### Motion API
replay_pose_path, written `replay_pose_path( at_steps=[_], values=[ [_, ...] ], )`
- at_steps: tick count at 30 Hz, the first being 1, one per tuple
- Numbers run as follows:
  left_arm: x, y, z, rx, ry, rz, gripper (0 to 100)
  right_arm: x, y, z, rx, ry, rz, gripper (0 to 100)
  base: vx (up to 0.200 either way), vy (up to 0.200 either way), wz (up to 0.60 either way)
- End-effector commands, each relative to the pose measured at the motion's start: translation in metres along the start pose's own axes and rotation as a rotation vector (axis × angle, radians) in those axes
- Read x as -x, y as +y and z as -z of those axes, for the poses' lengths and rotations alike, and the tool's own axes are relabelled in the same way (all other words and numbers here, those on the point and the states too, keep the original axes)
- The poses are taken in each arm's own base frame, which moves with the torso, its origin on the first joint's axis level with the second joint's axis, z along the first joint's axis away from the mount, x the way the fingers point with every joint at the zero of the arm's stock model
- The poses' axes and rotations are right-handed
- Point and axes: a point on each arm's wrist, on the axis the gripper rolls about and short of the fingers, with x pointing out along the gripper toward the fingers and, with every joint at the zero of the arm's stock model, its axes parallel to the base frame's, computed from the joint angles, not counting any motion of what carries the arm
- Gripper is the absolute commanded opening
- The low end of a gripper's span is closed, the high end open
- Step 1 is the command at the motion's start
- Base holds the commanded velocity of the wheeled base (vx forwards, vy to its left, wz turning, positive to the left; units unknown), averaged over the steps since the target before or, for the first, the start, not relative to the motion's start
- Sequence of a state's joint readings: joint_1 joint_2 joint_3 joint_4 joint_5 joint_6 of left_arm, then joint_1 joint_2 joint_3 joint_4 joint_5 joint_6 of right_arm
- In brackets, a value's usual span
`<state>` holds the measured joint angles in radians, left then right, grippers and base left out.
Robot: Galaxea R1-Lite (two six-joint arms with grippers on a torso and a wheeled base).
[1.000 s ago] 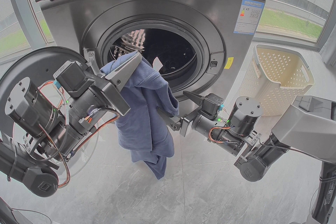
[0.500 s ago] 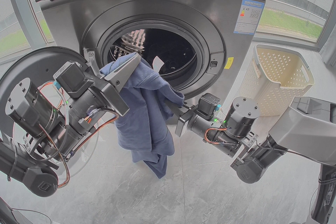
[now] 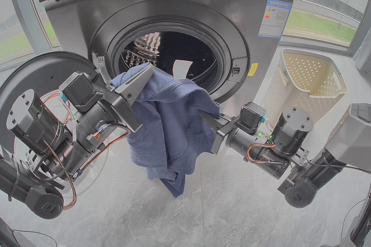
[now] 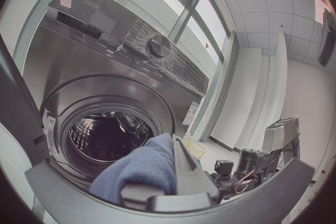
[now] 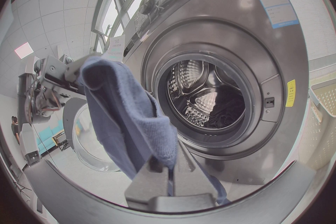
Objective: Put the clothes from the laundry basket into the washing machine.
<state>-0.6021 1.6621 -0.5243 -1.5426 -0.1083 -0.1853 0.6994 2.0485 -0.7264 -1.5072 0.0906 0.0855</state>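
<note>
The blue garment (image 3: 170, 116) is held at the centre of the head view, just below the open drum (image 3: 174, 53) of the washing machine (image 3: 239, 24), with its lower part hanging toward the floor. Its upper edge is pinched by the left gripper (image 3: 146, 69). Its edge toward the right of the frame is pinched by the right gripper (image 3: 205, 116). This two-point hold is judged to spread the cloth open. The laundry basket (image 3: 309, 85) is located at the right of the frame.
</note>
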Motion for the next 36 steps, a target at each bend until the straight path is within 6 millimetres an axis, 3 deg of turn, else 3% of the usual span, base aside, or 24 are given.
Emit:
replay_pose_path(
  at_steps=[1, 9, 16, 27, 36],
  values=[
    [0.004, -0.001, -0.001, -0.001, 0.003, -0.001, 0, 0.026, 0.003, -0.024, 0.007, -0.019, -0.003, 0, 0.000, 0.000, 0.00],
    [0.008, -0.001, 0.000, 0.000, 0.013, -0.004, 0, 0.059, 0.009, -0.044, 0.001, -0.043, -0.010, 0, 0.000, 0.000, 0.00],
    [0.012, -0.001, 0.003, -0.001, 0.031, -0.009, 0, 0.060, 0.012, -0.047, -0.002, -0.053, -0.012, 0, 0.000, 0.000, 0.00],
    [0.010, 0.002, 0.000, -0.004, 0.013, -0.038, 0, 0.058, 0.001, -0.054, 0.007, -0.084, 0.029, 0, 0.000, 0.000, 0.00],
    [0.008, 0.014, -0.003, -0.024, -0.006, -0.108, 0, 0.050, -0.005, -0.077, 0.005, -0.186, 0.072, 0, 0.000, 0.000, 0.00]
  ],
)
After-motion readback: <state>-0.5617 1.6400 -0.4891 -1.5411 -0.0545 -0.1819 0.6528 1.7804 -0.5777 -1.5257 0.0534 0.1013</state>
